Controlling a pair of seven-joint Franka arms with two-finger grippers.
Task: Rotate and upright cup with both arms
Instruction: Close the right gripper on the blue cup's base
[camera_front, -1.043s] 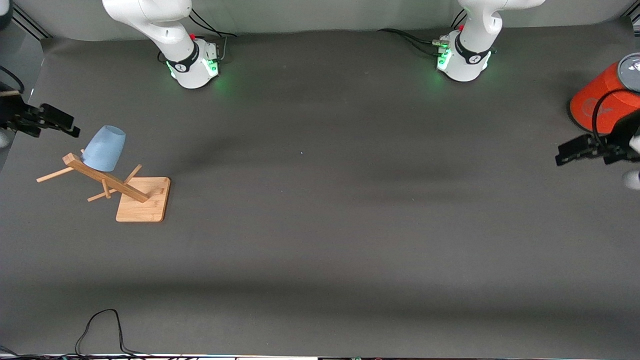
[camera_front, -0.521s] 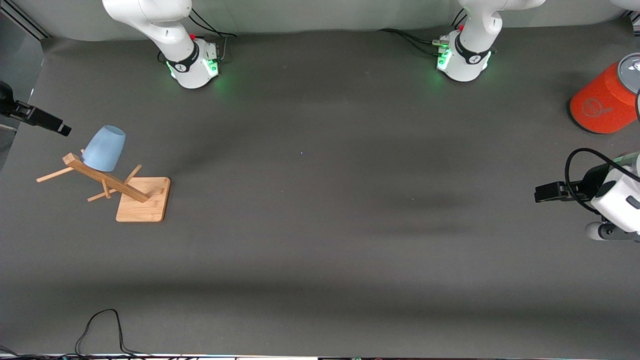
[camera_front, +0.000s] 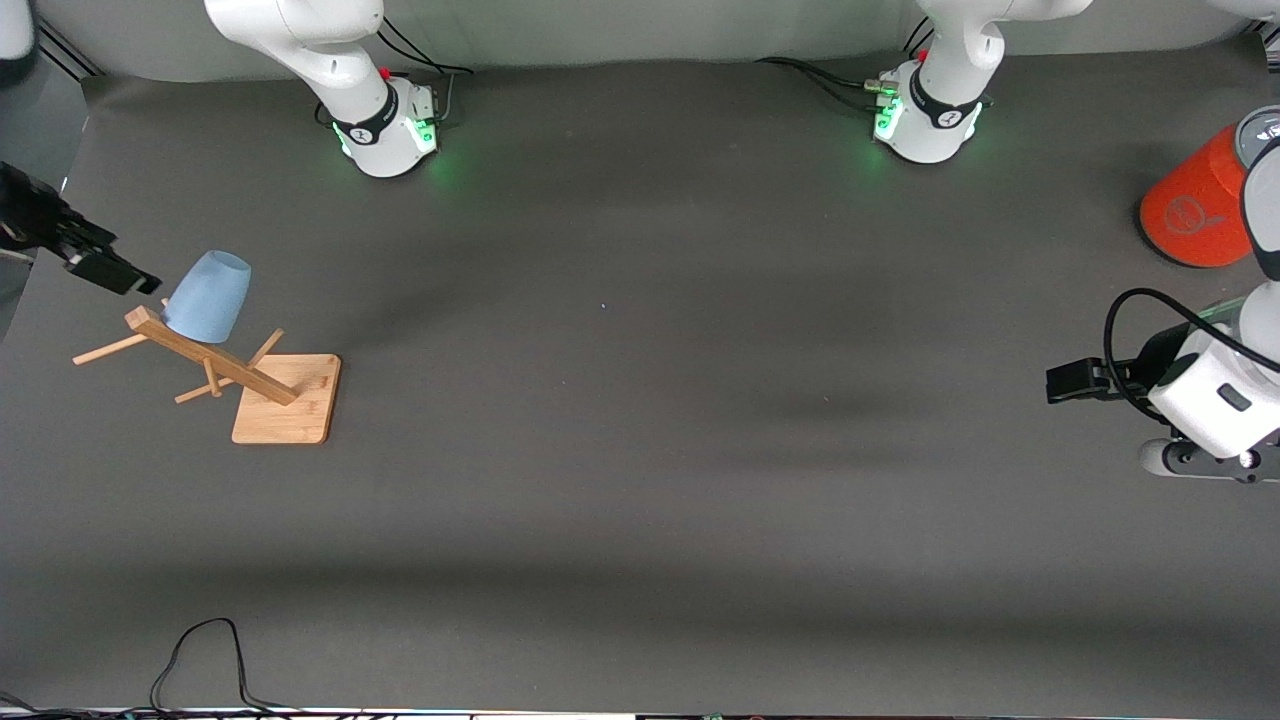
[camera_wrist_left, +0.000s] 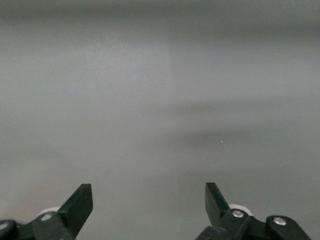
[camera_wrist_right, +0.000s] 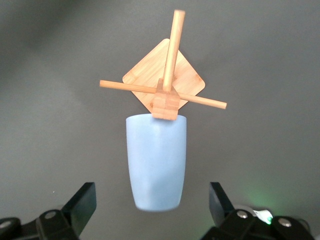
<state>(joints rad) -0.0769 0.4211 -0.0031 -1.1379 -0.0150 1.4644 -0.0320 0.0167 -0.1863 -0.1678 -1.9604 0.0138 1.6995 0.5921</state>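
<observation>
The pale-blue cup (camera_front: 207, 296) hangs upside down and tilted on a peg of a wooden rack (camera_front: 215, 365) at the right arm's end of the table. My right gripper (camera_front: 118, 275) is in the air just beside the cup, apart from it. In the right wrist view the cup (camera_wrist_right: 156, 162) hangs from the rack (camera_wrist_right: 165, 85), its closed end pointing between my open right gripper's (camera_wrist_right: 150, 202) fingers without touching them. My left gripper (camera_front: 1066, 381) is over bare table at the left arm's end. In its wrist view the left gripper (camera_wrist_left: 149, 202) is open and empty.
A large orange cylinder (camera_front: 1195, 200) with a grey lid stands at the left arm's end, farther from the front camera than my left gripper. The rack stands on a square wooden base (camera_front: 287, 400). A black cable (camera_front: 200, 655) loops at the table's front edge.
My right gripper has come closer to the cup. My left arm has swung away from the orange cylinder, toward the front camera and inward over the table.
</observation>
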